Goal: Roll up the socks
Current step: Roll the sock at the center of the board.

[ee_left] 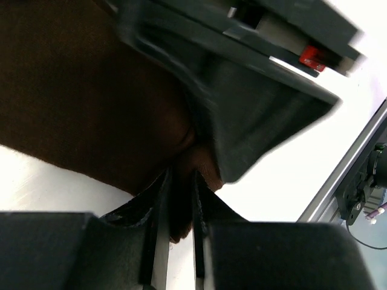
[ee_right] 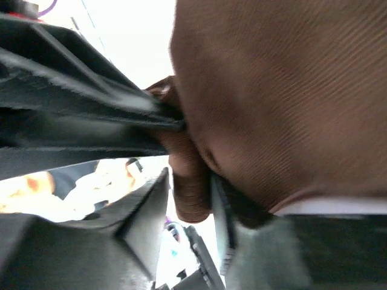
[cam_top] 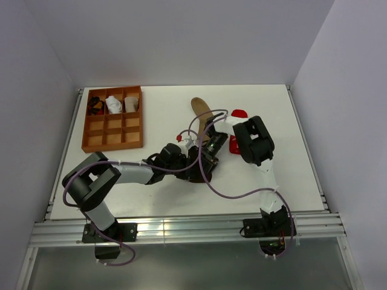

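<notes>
The dark brown sock (cam_top: 201,110) lies mid-desk, its loose end pointing to the front edge of the desk and its far end bunched between the 2 claws. The left claw (ee_left: 181,193) is clamped on a fold of it. Another fold sits between the fingers of the right claw (ee_right: 190,202); I cannot tell whether they press it. A red sock (cam_top: 239,113) lies just right of it, partly under the right arm. The white desk (cam_top: 290,151) also carries a wooden compartment tray (cam_top: 91,144) at far left, holding 2 white bundles (cam_top: 113,104) and a black one (cam_top: 95,106).
</notes>
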You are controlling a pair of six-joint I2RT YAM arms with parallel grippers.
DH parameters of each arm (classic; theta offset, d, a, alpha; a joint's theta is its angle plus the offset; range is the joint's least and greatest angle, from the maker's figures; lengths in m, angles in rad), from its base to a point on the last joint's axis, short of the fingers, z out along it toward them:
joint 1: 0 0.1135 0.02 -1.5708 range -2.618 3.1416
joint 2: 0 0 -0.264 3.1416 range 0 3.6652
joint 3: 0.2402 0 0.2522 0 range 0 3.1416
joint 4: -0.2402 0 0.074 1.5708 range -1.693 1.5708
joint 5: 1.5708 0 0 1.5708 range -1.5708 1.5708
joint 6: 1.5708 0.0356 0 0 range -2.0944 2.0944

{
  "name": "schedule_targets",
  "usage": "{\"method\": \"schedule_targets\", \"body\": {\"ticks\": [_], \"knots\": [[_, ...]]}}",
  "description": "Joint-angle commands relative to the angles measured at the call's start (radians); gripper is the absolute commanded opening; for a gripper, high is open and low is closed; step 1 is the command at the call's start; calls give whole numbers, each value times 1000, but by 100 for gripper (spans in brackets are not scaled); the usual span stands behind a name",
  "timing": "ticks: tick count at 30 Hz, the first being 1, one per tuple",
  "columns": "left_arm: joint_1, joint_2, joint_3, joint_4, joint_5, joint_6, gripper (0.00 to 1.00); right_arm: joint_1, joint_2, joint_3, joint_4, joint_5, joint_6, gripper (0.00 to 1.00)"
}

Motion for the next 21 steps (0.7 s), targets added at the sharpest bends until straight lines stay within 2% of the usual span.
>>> {"method": "schedule_targets", "body": {"ticks": [1,5,11,15,21], "knots": [[-6,50,13,-149,-19,4,2,-8,-119,-64,213,117,39,46],[-8,70,33,-166,2,-7,1,-31,-222,-88,258,88,79,53],[-5,90,40,-174,16,-20,0,-117,-323,-133,344,50,131,54],[9,117,26,-155,73,-39,0,-193,-447,-250,470,86,151,52],[71,163,22,-172,186,-51,0,-196,-720,-478,684,223,58,53]]}}
